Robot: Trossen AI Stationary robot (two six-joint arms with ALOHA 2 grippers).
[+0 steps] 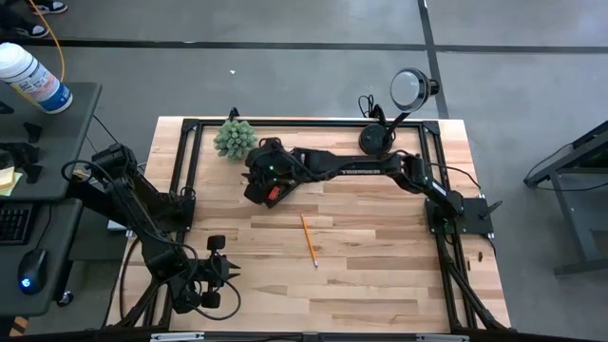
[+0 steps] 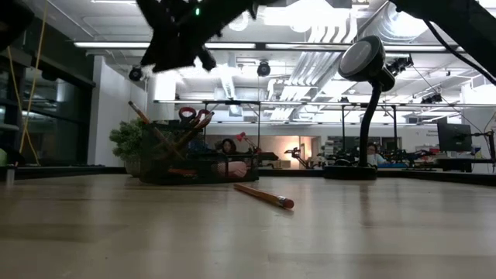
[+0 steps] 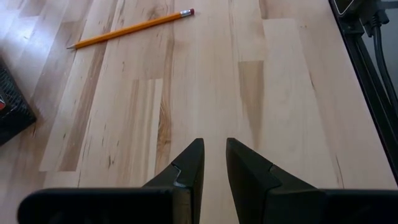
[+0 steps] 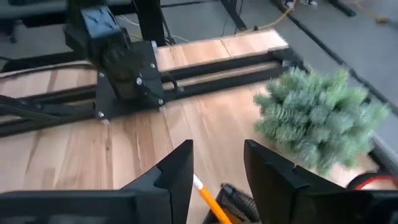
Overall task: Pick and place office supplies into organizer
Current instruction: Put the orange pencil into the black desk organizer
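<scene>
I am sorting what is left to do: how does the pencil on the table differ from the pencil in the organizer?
The loose pencil lies flat on bare wood, alone; the stored pencil leans tilted inside the organizer, among the scissors. The loose one lies nearer the table's middle; the stored one near the plant. Both are orange-yellow.

Grey concrete floor (image 1: pixel 285 76) surrounds the light wood plank tabletop (image 1: pixel 380 266), crossed by dark seam lines. Side desk (image 1: pixel 47 142) at one edge carries a white bottle (image 1: pixel 33 78), a keyboard (image 1: pixel 14 223) and a mouse (image 1: pixel 33 266). Low view: large open hall, white ceiling with exposed ducts (image 2: pixel 333 58) and bright strip lights (image 2: pixel 302 15), white pillar (image 2: pixel 105 116), distant workbenches with monitors (image 2: pixel 453 139). A seated person (image 2: pixel 229 147) far behind.
</scene>
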